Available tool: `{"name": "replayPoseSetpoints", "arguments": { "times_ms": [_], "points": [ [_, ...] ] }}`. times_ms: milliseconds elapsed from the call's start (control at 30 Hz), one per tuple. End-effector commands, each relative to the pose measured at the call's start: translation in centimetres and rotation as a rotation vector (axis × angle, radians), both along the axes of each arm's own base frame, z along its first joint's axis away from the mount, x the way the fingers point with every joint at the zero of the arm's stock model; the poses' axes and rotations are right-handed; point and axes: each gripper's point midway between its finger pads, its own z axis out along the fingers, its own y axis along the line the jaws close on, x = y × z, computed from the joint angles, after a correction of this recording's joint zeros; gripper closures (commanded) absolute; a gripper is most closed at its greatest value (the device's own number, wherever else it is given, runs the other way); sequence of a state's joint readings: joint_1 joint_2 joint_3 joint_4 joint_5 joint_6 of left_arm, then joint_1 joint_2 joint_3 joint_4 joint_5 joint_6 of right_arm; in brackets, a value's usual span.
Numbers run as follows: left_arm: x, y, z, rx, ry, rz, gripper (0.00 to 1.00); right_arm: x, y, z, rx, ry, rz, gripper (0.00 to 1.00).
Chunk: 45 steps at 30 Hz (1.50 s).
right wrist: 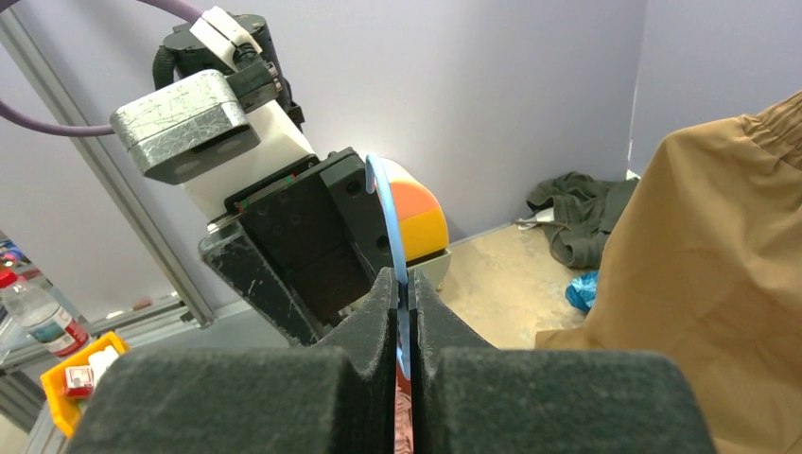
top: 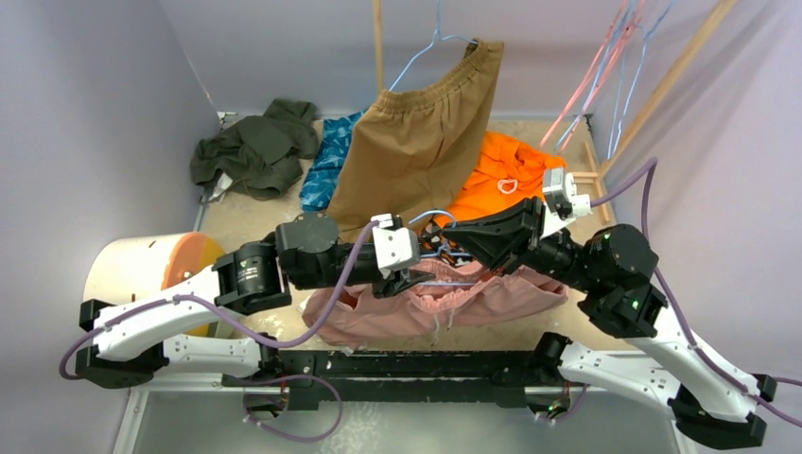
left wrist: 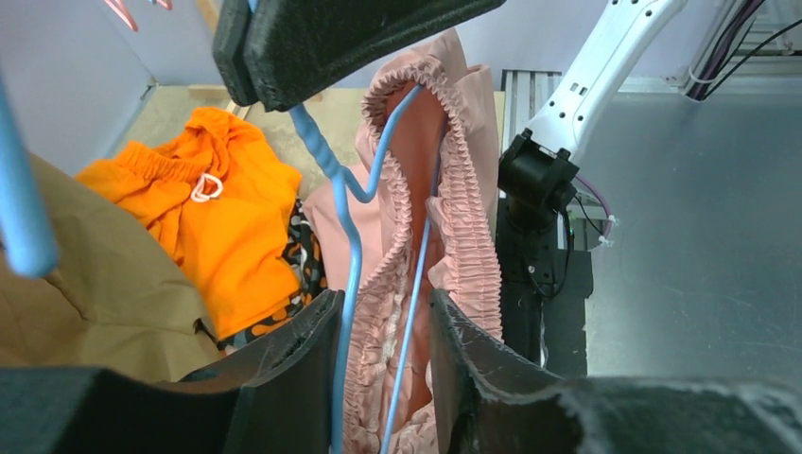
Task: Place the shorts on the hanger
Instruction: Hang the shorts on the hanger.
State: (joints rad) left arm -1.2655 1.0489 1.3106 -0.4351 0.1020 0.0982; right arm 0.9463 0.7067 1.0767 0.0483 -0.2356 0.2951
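My right wrist view shows my right tool (right wrist: 405, 284) clamped on the light-blue hanger (right wrist: 384, 203) wire. My left wrist view shows the pink shorts (left wrist: 468, 218), their waistband looped around that wire. My left tool (left wrist: 383, 317) stands apart around both, perhaps brushing fabric. From above, the shorts drape over the table (top: 248, 219) at its near edge; tan shorts (top: 426, 142) hang behind, against lavender-grey walls (top: 95, 113).
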Motion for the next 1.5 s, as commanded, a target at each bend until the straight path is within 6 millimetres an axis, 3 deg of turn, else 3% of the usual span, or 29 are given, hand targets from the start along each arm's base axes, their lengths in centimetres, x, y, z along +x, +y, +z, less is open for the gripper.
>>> {"name": "replayPoseSetpoints", "arguments": {
  "times_ms": [0, 200, 400, 600, 733, 800, 933, 1200, 1333, 1467],
  "points": [
    [-0.7, 0.1, 1.9, -0.091, -0.001, -0.024, 0.65, -1.0, -0.8, 3.0, 0.086, -0.072, 0.024, 1.00],
    [-0.9, 0.2, 2.5, -0.197, 0.109, -0.018, 0.65, -1.4, -0.9, 2.8, 0.097, -0.080, 0.037, 1.00],
    [0.9, 1.2, 2.7, -0.331, 0.246, -0.025, 0.65, -1.8, -1.0, 2.9, 0.103, -0.087, 0.051, 1.00],
    [0.9, 0.9, 1.8, -0.343, 0.291, -0.051, 0.67, -1.9, -1.0, 2.6, 0.101, -0.083, 0.057, 1.00],
    [0.9, 0.7, 2.1, -0.361, 0.289, -0.059, 0.84, -1.9, -0.8, 2.5, 0.097, -0.078, 0.061, 1.00],
    [0.9, 0.7, 2.3, -0.373, 0.282, -0.060, 1.00, -1.8, -0.7, 2.3, 0.088, -0.072, 0.062, 1.00],
    [1.1, 0.9, 2.8, -0.386, 0.259, -0.055, 1.00, -1.5, -0.3, 1.3, 0.031, -0.037, 0.059, 1.00],
    [-0.1, 0.5, 3.4, -0.357, 0.244, -0.135, 1.00, -1.4, -0.5, -1.1, -0.110, -0.017, 0.050, 0.49],
    [-1.0, 0.3, 3.3, -0.335, 0.251, -0.190, 1.00, -1.3, -0.6, -2.6, -0.198, -0.029, 0.048, 0.44],
    [-1.7, 0.2, 3.3, -0.324, 0.258, -0.235, 1.00, -1.7, -0.8, -3.1, -0.221, -0.051, 0.064, 0.50]
  ]
}}
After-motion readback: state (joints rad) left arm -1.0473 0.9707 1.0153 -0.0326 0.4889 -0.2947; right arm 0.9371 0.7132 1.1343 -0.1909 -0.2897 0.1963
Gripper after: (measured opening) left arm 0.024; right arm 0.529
